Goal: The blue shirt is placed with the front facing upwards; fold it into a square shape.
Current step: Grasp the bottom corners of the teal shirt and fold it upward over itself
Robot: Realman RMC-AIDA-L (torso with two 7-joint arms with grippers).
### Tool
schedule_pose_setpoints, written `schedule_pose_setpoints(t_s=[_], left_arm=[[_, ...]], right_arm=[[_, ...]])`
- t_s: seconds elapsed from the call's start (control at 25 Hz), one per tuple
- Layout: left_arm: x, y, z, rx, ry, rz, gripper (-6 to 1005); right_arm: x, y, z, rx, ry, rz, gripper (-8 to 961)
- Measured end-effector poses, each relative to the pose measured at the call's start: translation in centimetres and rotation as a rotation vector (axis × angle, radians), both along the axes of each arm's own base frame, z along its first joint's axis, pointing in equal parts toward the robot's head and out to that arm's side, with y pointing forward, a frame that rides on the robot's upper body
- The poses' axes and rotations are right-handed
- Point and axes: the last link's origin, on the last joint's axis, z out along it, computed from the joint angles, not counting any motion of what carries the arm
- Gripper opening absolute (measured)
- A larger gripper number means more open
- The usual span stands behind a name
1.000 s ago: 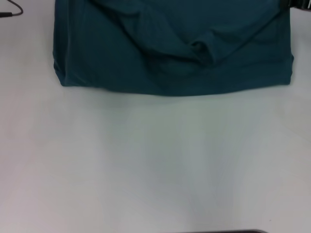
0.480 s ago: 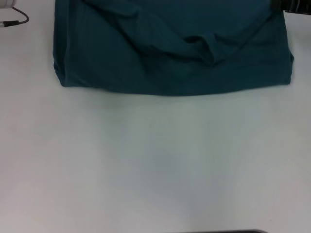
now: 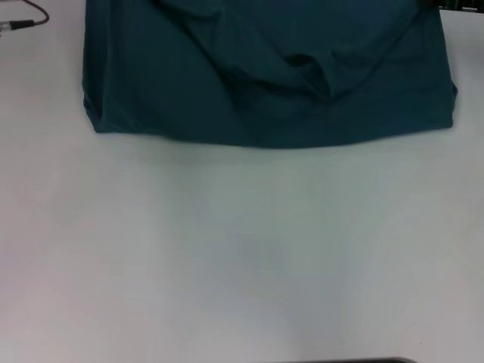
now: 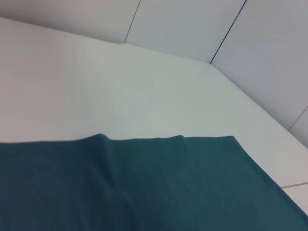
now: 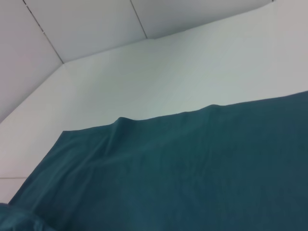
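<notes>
Since half a second ago, the cable (image 3: 23, 20) at the head view's far left has slid upward, and the fold ridge on the blue shirt (image 3: 265, 83) has shifted slightly. The shirt lies on the white table (image 3: 242, 249), plain side up. Only the wrist views show wall panels (image 4: 192, 24) beyond it. Neither gripper's fingers are visible, so their state can't be told.

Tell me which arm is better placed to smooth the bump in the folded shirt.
Probably the right. The bump in the blue shirt lies right of centre, and a dark part, seemingly the right hand, shows at that corner; the left hand is out of view.
</notes>
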Motion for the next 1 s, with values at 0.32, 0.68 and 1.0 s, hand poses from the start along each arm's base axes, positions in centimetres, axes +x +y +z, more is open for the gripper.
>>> schedule_pose_setpoints(t_s=[0.32, 0.68, 1.0], left_arm=[[1.4, 0.9, 0.7, 0.02, -0.006, -0.028, -1], [1.4, 1.2, 1.2, 0.041, -0.004, -0.024, 0], [-0.8, 0.2, 0.1, 0.052, 0.005, 0.031, -1]], right_arm=[[-0.6, 0.6, 1.2, 0.02, -0.012, 0.018, 36], [-0.8, 0.8, 1.7, 0.028, -0.015, 0.019, 41], [0.4, 0.1, 0.3, 0.006, -0.007, -0.017, 45]])
